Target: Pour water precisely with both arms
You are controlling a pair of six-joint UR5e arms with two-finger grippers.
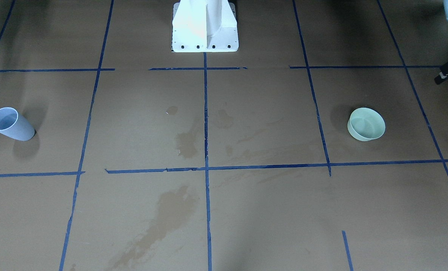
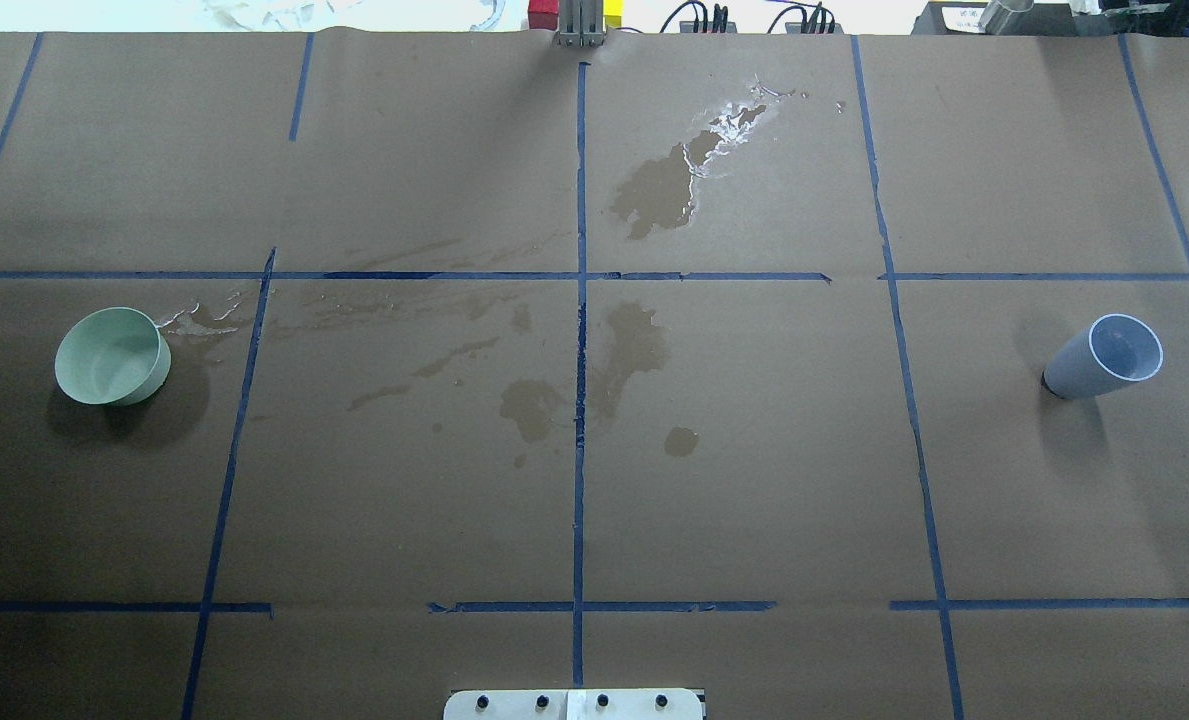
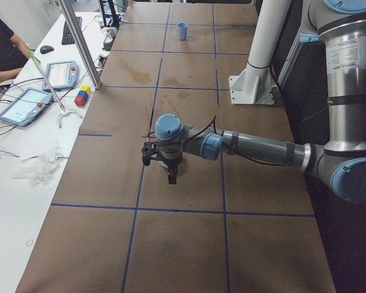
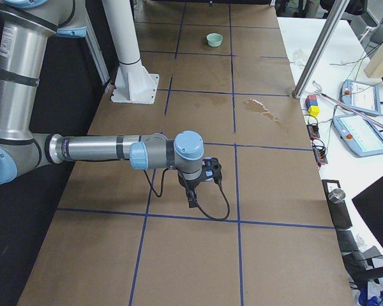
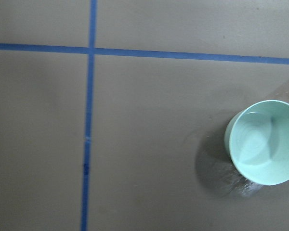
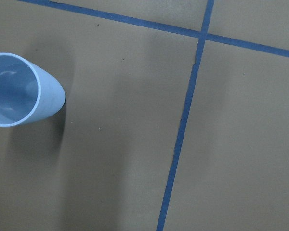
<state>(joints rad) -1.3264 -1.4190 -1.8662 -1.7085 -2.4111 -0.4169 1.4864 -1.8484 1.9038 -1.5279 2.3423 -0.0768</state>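
Though far apart — cup (image 2: 1104,357), bowl (image 2: 112,355), stains (image 2: 634,350) between

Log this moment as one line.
left claw: clear of green bowl | right claw: clear of blue cup | stage: no grasp yet

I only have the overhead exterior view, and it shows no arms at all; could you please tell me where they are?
Observer: In the exterior left view the left arm stretches out over the table, its left gripper pointing down.
Operator: Thank you; and the right one?
Observer: The exterior right view shows the right arm stretched out likewise, right gripper pointing down.
Operator: Does a wrist camera see a vessel?
Observer: Yes, the green bowl sits at the left wrist view's right edge, not centred.
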